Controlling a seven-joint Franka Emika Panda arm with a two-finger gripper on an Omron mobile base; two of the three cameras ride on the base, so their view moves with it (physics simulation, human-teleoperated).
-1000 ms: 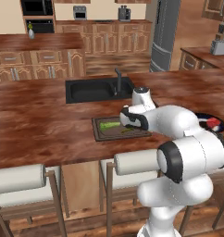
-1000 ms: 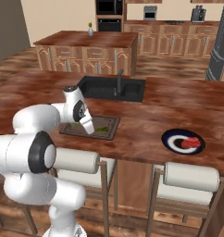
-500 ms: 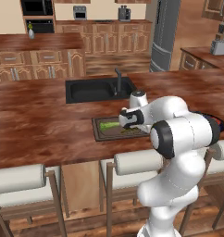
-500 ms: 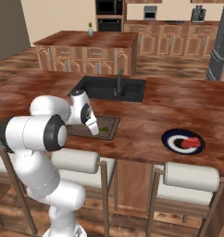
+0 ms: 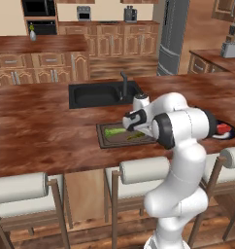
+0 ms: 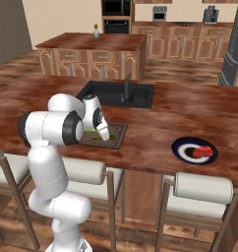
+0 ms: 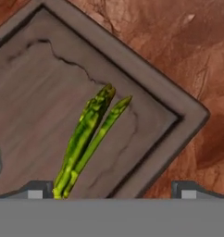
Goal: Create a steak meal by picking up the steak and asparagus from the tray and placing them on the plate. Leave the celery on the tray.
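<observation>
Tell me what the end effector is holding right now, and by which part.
Nothing. The end effector is open above the tray, with the asparagus lying untouched on it near one finger. The steak already sits on the plate.

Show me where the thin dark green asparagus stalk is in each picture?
Left base view: the thin dark green asparagus stalk lies near the middle, on the flat dark brown tray, beside the arm.
Right base view: left of centre, on the tray's near part.
Hand view: lower middle, slanting up.
Shared landmark: the tray.
</observation>
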